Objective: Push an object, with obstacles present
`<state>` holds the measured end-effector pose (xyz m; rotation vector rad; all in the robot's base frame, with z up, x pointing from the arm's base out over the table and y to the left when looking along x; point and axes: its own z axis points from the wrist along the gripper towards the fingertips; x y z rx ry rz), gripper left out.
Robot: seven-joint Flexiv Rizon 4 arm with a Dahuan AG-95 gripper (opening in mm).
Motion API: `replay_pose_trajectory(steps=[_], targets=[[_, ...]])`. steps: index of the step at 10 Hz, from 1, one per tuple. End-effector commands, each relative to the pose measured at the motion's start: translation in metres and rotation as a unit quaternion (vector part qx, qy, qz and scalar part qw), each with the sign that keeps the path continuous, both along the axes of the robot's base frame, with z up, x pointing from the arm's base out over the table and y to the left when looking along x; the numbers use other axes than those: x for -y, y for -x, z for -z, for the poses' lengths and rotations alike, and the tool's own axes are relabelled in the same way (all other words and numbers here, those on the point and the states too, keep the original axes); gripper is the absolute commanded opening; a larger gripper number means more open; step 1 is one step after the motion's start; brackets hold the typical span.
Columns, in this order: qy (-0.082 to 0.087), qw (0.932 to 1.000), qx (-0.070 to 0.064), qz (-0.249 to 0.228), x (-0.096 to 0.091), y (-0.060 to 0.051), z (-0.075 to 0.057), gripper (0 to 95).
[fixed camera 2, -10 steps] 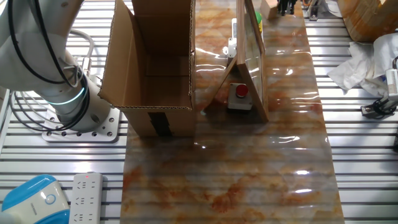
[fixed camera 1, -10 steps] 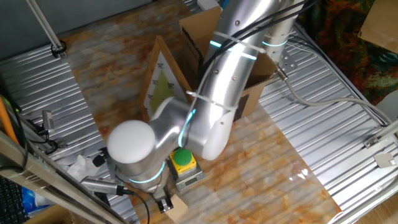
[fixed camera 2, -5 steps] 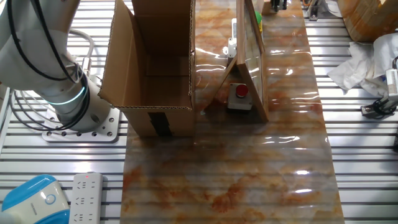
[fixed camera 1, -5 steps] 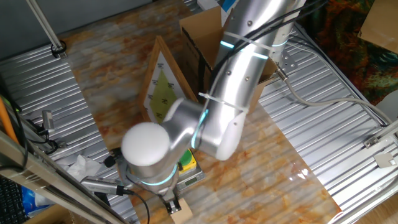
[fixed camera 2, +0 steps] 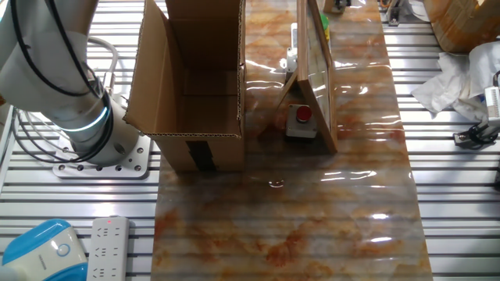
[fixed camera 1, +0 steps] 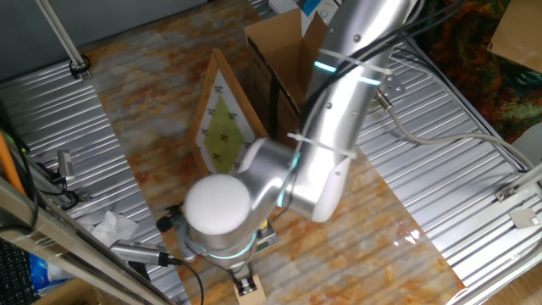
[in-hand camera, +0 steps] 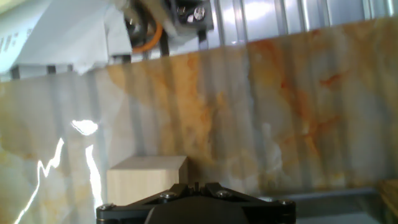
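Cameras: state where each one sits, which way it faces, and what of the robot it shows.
One fixed view: high, over the table's far end from the arm's base; the arm reaches toward it past the cardboard box and framed board.
The other fixed view: high, opposite end; base at left.
Hand view: on the wrist, looking down; jaws' mount at bottom, wooden cube just ahead.
Both fixed views share box and board.

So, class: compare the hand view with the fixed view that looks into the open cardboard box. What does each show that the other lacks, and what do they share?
Only the hand view shows the wooden cube up close, sitting just ahead of the tool.

Only the fixed view shows the cardboard box, the framed board, the button on its grey base and the arm's base.

Both show the marbled orange tabletop and crumpled white paper beyond the table edge.
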<state>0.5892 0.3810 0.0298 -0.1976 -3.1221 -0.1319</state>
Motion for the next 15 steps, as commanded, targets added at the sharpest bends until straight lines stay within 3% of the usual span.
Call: replay_pose_trajectory(steps=[1, 3, 5, 6, 15], targets=[[-0.005, 1.0, -0.002, 0.004, -0.003, 0.005, 0.0, 0.0], [-0.003, 1.0, 0.002, 0.008, -0.009, 0.013, 0.003, 0.0], [0.014, 0.9999, 0.002, 0.01, -0.012, 0.017, 0.0, 0.0], [-0.007, 0.9999, -0.002, 0.013, -0.012, 0.018, -0.004, 0.0], [-0.013, 0.9998, -0.004, 0.014, -0.007, 0.026, -0.025, 0.0]])
